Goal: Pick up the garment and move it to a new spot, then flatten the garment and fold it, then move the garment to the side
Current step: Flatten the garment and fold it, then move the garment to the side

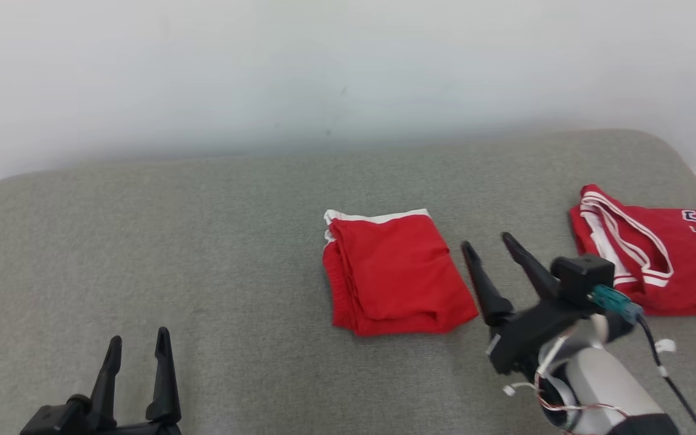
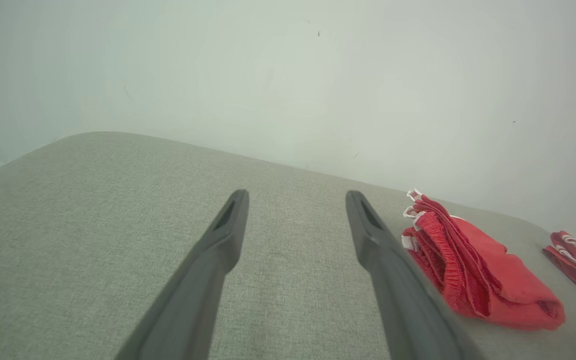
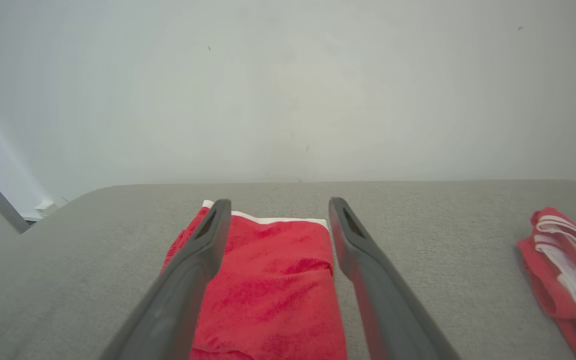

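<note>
The head view looks down from above, on the near side of the shorts (image 1: pixel 393 275), facing the wall (image 1: pixel 324 72) and taking in most of the cushion (image 1: pixel 203 254). The left wrist view sits low over the cushion, well left of the shorts, seeing them edge-on. The right wrist view sits low, just right of the shorts, angled across them toward the wall. All three share the shorts and jersey (image 1: pixel 656 266).
</note>
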Motion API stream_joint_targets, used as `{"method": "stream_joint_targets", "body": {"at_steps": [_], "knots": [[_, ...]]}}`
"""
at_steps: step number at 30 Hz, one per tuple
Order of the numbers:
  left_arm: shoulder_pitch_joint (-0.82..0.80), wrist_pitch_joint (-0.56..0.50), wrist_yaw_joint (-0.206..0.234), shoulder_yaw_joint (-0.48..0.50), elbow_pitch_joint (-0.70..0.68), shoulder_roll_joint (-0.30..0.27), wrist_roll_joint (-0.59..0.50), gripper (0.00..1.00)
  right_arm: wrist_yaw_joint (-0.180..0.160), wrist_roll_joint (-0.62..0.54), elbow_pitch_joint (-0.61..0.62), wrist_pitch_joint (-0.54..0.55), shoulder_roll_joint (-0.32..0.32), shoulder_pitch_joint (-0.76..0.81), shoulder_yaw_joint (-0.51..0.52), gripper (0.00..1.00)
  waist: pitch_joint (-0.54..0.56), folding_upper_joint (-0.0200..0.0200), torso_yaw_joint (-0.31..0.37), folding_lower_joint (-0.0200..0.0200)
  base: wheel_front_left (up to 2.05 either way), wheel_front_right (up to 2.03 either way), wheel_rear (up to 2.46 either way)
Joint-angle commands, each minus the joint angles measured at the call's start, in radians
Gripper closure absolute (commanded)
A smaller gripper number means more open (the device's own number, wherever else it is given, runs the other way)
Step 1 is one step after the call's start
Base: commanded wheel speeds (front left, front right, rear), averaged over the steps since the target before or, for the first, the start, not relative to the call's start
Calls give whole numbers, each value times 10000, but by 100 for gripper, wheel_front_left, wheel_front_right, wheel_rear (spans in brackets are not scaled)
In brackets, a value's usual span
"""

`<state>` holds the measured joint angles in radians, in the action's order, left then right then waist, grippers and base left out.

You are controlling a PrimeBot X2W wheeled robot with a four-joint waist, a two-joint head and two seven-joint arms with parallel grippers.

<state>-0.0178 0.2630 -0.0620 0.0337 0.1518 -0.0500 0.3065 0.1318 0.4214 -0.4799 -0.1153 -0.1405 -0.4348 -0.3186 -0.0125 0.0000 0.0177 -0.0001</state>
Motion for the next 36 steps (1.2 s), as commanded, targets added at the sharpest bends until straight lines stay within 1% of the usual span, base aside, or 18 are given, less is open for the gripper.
{"method": "stream_joint_targets", "body": {"at_steps": [1,5,8,15,18,20,27,36], "knots": [[130,16,-77,112,8,-24,-124,0,-28,-279,59,22,-319,301,50,0,322,0,432,1,0,0,0],[249,16,-219,432,93,-123,-329,0,-28,-264,53,-98,-761,739,423,0,435,0,561,1,0,0,0],[314,14,-346,584,195,-163,-485,0,-28,-198,-44,-272,-1095,1006,306,0,513,0,592,1,0,0,0],[571,16,-504,746,431,-169,-679,0,-28,362,-431,-700,-1371,1359,326,0,697,0,591,1,0,0,0],[728,14,-614,821,557,-137,-749,0,-28,433,-717,-845,-1520,1470,320,0,790,0,542,1,0,0,0],[724,16,-607,838,603,-120,-768,0,-28,482,-793,-893,-1601,1474,353,0,825,0,515,1,0,0,0],[763,16,-678,963,799,-74,-799,0,-28,346,-1009,-926,-1668,1441,612,0,901,0,460,1,0,0,0],[832,16,-667,1086,848,-43,-822,0,-28,442,-988,-927,-1460,1527,750,0,882,0,452,1,0,0,0]]}}
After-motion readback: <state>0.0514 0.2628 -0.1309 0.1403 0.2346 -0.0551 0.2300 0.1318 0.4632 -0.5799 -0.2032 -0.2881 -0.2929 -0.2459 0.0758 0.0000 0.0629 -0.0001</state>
